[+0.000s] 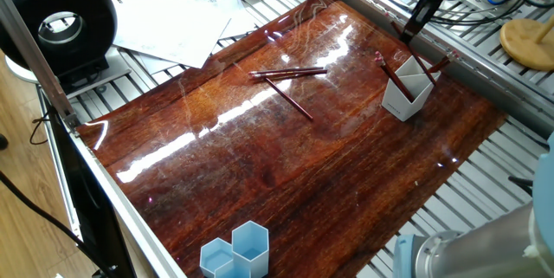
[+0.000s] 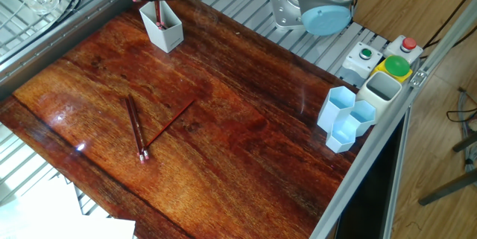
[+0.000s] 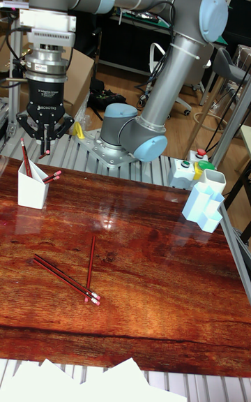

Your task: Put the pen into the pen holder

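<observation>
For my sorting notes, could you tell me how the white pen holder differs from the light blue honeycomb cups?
The pen holder is white, single, slant-rimmed and holds pens; the honeycomb cups are light blue, hexagonal, clustered, with no pens showing. The holder stands under the gripper, the cups at the opposite end. Both stand upright on the table.
</observation>
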Robot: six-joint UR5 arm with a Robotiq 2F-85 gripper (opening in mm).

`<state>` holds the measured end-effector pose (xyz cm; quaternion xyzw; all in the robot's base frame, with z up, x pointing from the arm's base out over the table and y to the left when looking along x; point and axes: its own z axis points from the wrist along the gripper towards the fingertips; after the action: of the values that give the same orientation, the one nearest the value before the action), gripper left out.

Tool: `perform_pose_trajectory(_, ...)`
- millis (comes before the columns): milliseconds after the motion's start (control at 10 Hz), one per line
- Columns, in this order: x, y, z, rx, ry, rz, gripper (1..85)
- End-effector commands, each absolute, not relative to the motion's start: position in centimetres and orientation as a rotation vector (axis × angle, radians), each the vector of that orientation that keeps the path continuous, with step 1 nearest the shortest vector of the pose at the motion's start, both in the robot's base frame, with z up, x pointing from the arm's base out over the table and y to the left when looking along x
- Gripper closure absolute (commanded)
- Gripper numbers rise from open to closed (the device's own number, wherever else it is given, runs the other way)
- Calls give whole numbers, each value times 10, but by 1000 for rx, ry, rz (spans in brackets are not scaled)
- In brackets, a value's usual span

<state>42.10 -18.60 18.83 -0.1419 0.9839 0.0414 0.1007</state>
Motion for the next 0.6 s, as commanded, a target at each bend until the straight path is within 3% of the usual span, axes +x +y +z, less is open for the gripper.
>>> perform_pose_trajectory(0, 416, -195, 188, -417, 2934, 80, 847)
perform_pose_trajectory(500, 413, -189, 194, -403, 2932, 105, 847)
